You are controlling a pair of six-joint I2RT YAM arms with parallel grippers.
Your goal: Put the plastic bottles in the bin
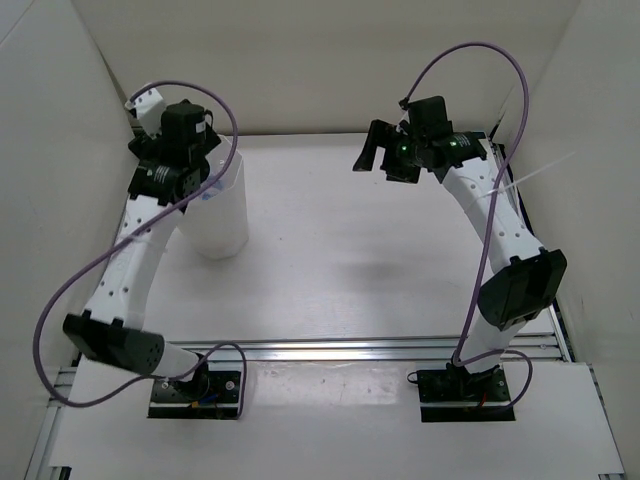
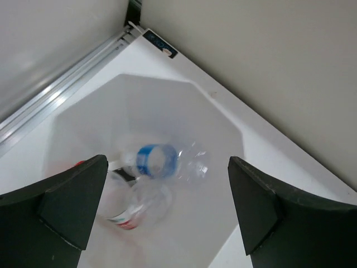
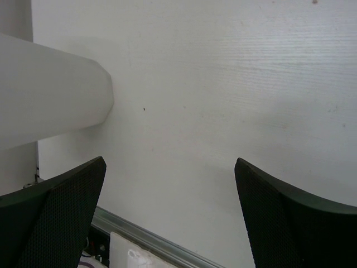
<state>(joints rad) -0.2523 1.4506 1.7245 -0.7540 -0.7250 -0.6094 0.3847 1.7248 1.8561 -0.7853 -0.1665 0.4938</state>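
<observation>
The tall white bin stands at the left of the table; its side also shows in the right wrist view. My left gripper hangs open and empty over the bin's mouth. Inside the bin lie the blue-label bottle, a clear bottle with a red-edged label, and a dark piece beside them. My right gripper is open and empty, raised over the far middle of the table; it also shows in its own view.
White walls enclose the table on the left, back and right. An aluminium rail runs along the near edge by the arm bases. A rail and corner bracket sit behind the bin.
</observation>
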